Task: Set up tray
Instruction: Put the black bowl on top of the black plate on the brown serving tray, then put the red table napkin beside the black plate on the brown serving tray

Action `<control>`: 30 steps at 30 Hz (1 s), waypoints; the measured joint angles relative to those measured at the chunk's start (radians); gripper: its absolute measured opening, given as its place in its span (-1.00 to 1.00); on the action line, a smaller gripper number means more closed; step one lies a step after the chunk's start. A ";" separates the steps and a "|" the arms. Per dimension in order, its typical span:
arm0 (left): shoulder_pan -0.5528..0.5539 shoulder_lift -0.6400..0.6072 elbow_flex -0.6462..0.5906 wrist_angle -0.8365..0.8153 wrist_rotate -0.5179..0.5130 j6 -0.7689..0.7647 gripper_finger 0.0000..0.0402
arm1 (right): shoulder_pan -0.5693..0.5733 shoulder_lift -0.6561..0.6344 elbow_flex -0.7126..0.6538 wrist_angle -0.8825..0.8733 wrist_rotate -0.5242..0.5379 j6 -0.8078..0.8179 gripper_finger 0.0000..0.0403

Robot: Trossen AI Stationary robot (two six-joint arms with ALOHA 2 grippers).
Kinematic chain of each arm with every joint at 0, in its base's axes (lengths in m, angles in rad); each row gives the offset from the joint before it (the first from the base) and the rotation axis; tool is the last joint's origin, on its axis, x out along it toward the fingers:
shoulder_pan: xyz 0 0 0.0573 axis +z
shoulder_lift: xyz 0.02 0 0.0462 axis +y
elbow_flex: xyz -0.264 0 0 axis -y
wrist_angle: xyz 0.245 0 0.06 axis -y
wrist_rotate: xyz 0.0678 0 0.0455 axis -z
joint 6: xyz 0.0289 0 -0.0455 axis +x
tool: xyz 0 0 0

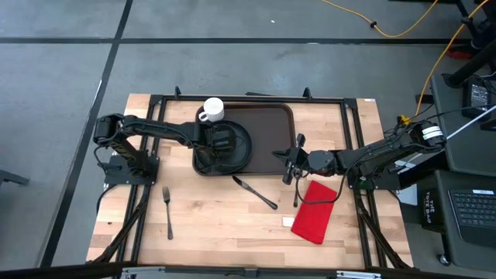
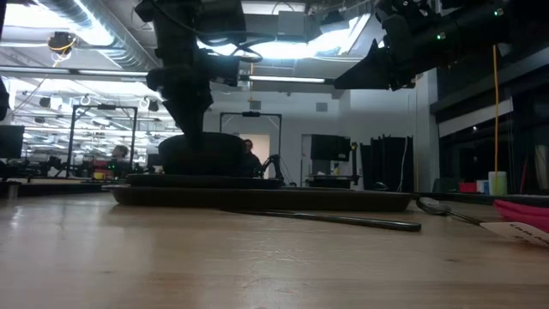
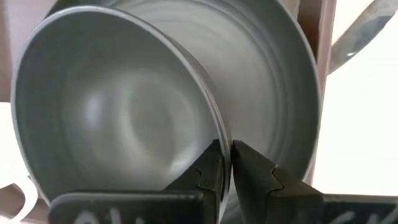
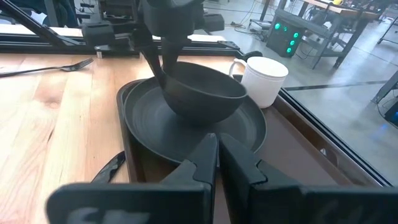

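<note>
The dark brown tray (image 1: pixel 267 128) lies at the table's far middle. On its left part rests a round black plate (image 4: pixel 186 134), and a black bowl (image 4: pixel 205 93) stands on the plate. My left gripper (image 3: pixel 229 165) reaches down onto the bowl's rim and is shut on it. A white mug (image 4: pixel 264 81) stands at the tray's far left corner. My right gripper (image 1: pixel 291 167) hovers over the tray's near right edge, shut and holding nothing, pointing toward the plate. My left gripper pinches the bowl's rim (image 3: pixel 219 134) between its two fingers, one finger inside the bowl and one outside. The fingers come from above, slanting steeply down at the side of the bowl nearest the table's near edge. The bowl's base rests on the plate.
On the bare wood near the tray lie a knife (image 1: pixel 254 192), a fork (image 1: pixel 167 211) toward the near left, a spoon (image 2: pixel 437 208) and a red napkin (image 1: pixel 316 211) toward the near right. A small white card (image 1: pixel 287 222) lies beside the napkin.
</note>
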 joint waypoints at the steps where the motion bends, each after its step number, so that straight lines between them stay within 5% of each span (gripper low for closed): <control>1: 0.000 0.000 0.000 0.003 -0.001 0.000 -0.86 | 0.000 0.000 0.000 0.000 0.000 0.001 -0.88; 30: 0.000 0.007 -0.001 0.034 0.004 0.018 -0.77 | 0.000 0.000 0.000 0.000 0.000 0.002 -0.88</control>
